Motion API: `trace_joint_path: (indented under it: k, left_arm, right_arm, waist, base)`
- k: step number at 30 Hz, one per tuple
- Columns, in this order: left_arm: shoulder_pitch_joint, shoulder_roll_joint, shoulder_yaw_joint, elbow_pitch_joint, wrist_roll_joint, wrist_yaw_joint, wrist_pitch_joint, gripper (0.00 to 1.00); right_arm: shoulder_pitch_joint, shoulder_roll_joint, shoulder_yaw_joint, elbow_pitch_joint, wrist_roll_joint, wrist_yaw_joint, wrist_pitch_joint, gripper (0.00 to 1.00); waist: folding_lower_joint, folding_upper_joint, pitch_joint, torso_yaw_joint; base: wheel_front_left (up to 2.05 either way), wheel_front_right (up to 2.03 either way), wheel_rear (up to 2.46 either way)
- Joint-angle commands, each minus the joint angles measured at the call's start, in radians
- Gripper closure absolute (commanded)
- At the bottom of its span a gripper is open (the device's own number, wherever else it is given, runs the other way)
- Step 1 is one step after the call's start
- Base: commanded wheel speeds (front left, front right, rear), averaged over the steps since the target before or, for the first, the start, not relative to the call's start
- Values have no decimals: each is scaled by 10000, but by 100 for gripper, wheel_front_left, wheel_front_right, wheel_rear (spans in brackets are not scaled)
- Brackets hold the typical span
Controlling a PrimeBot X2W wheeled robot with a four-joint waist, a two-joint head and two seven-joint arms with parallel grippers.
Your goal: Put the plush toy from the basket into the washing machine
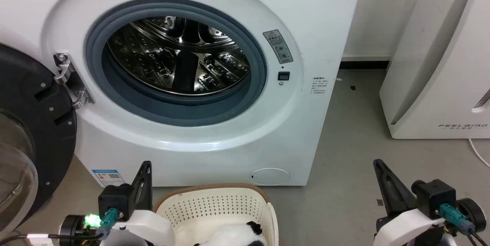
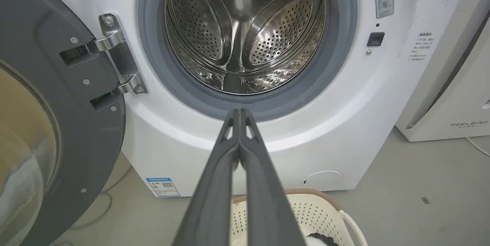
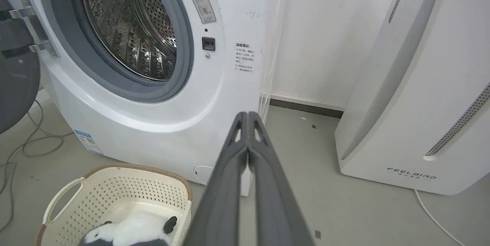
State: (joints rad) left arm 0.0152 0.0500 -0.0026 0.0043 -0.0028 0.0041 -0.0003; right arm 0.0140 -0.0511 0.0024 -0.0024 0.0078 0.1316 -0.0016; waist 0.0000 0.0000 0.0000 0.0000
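**Plush toy [image 3: 130,228] lies in basket [image 3: 126,184] before open washing machine [image 1: 214,150]**

Head view: The machine's black-framed door [image 1: 34,123] stands swung open to the left, baring the grey gasket [image 1: 95,70] and the shiny steel drum [image 1: 180,54]. The basket sits on the grey floor [image 1: 344,142] just in front of the machine, at the frame's lower edge, with the panda toy inside it. The left tool [image 1: 146,167] rises just beside the basket's left rim. The right tool [image 1: 379,167] stands well apart to the right, over the floor. A white FEELBIRD appliance [image 1: 440,66] stands to the machine's right.

Left wrist view: The left tool's two dark fingers are pressed together at the tips, pinching nothing, and point at the lower lip of the porthole. The basket's brown rim and a black scrap of the toy show beneath them.

Right wrist view: The right tool's fingers are likewise pressed tip to tip, pinching nothing, in line with the machine's right front corner. The toy lies on the basket's bottom at lower left. A cable [image 3: 23,150] loops on the floor beside the machine.
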Motion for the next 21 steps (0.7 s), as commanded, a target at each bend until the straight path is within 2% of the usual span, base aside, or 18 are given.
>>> trace_joint_path:
  k: [1, 4, 5, 21]
  left_arm:
    - [-152, 3, 26, -43, 28, -41, 3, 100]
    - [-152, 3, 26, -43, 28, -41, 3, 100]
    - [0, 0, 0, 0, -1, 0, -1, 0]
    - [21, 0, -128, 146, -181, 45, -261, 0]
  right_arm:
    - [-140, 9, -24, 24, -78, -9, 16, 100]
    - [-140, 9, -24, 24, -78, -9, 16, 100]
    - [0, 0, 0, 0, 1, 0, -1, 0]
    - [26, 1, -109, -33, 102, -1, -259, 0]
  waist:
    - [0, 0, 0, 0]
    - [0, 0, 0, 0]
    - [0, 0, 0, 0]
    - [0, 0, 90, -9]
  base:
    - [0, 0, 0]
    - [0, 0, 0]
    - [0, 0, 0]
    - [0, 0, 0]
